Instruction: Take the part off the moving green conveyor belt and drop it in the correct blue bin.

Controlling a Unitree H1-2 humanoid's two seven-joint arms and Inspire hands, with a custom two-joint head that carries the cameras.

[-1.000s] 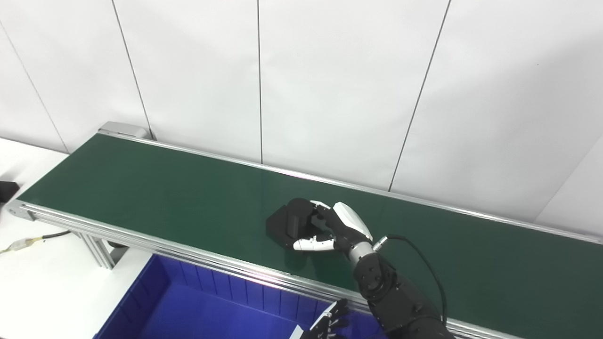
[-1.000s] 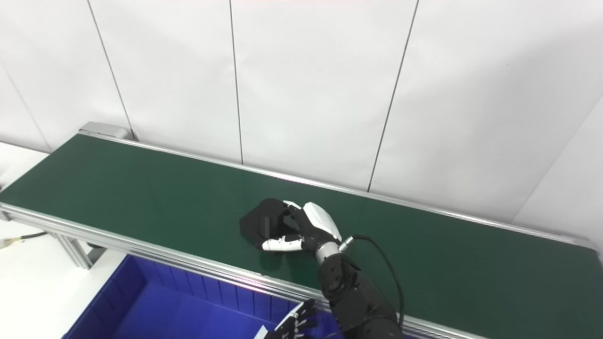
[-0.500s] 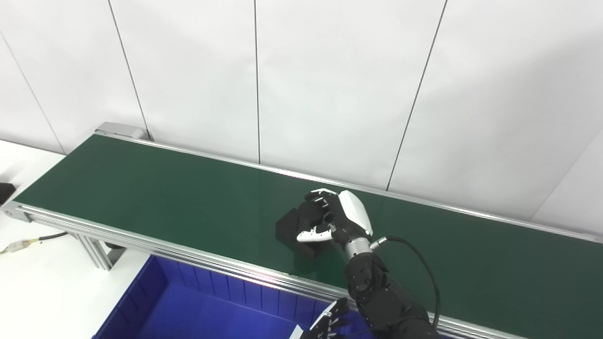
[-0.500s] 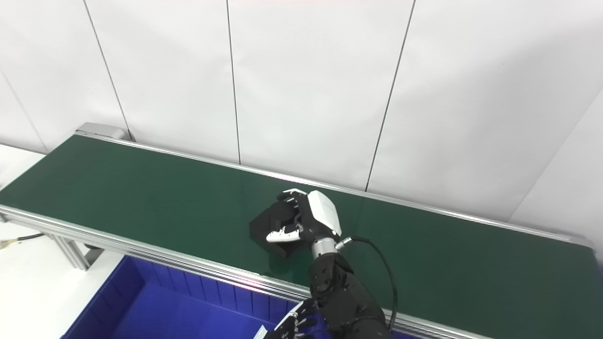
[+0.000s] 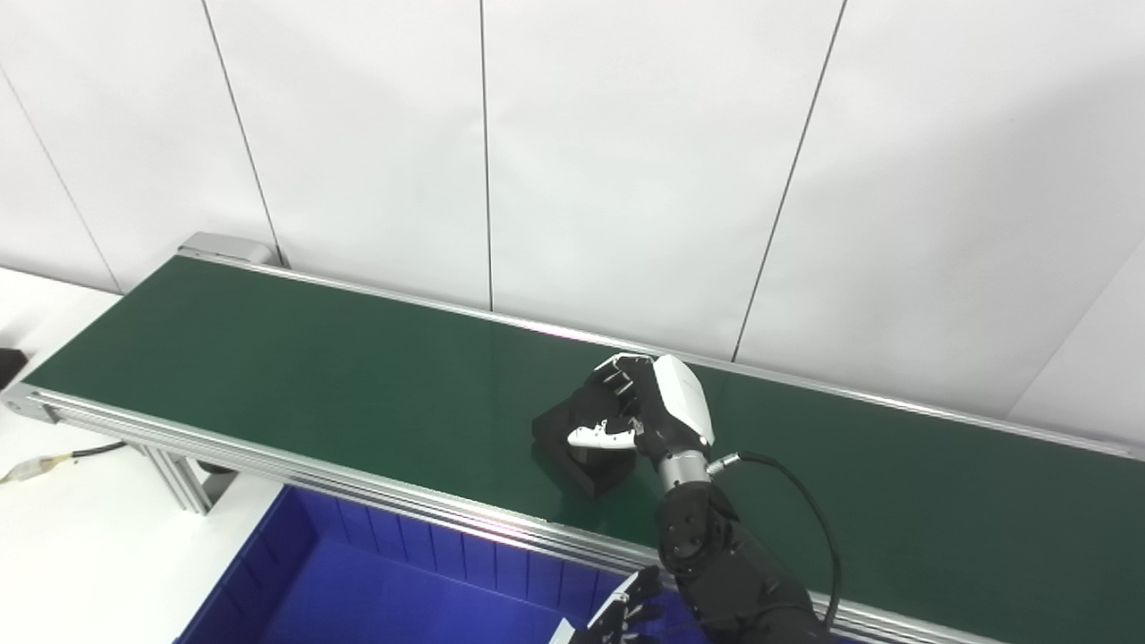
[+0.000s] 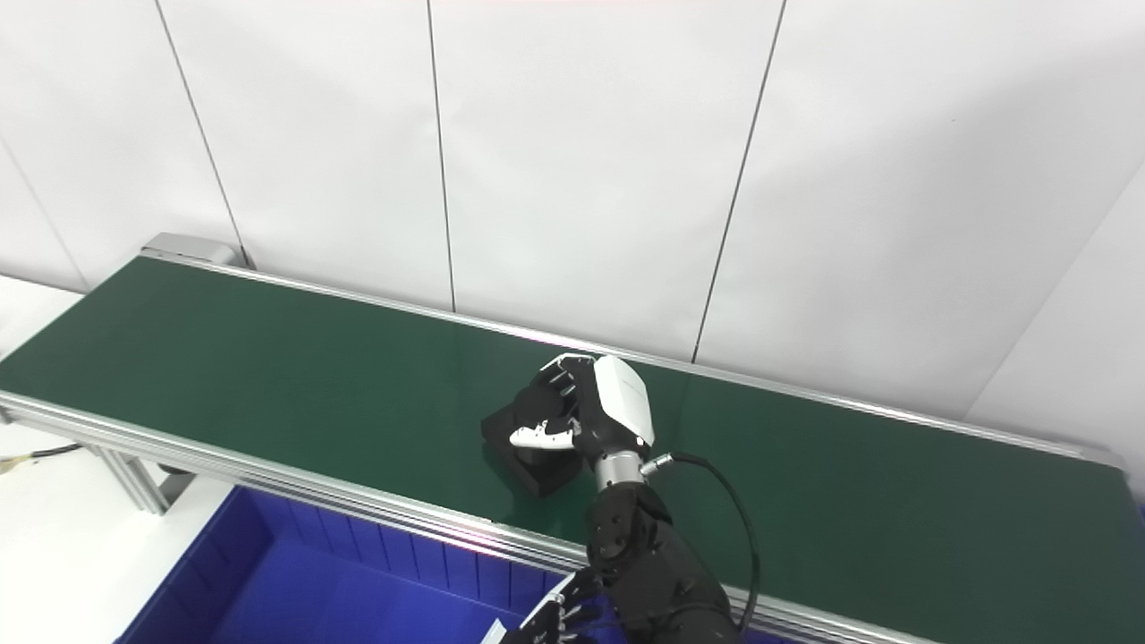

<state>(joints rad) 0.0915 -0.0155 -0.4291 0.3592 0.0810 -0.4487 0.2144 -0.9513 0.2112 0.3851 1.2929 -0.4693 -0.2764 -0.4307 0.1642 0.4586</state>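
A black part is on the green conveyor belt, near its front edge at the middle. My right hand is shut on the part from the right, fingers curled over its top and thumb against its near side. The part is tilted, with its right end raised. It also shows in the right eye view. Only the fingers of my left hand show at the bottom edge, spread apart and empty, over the blue bin.
The belt's aluminium frame runs along the front, between the part and the bin below it. A white wall stands close behind the belt. A cable lies on the white table at the left.
My right hand has curled tighter around the black part and risen, tipping the part up and drawing it a little to the right. The left hand has not moved.
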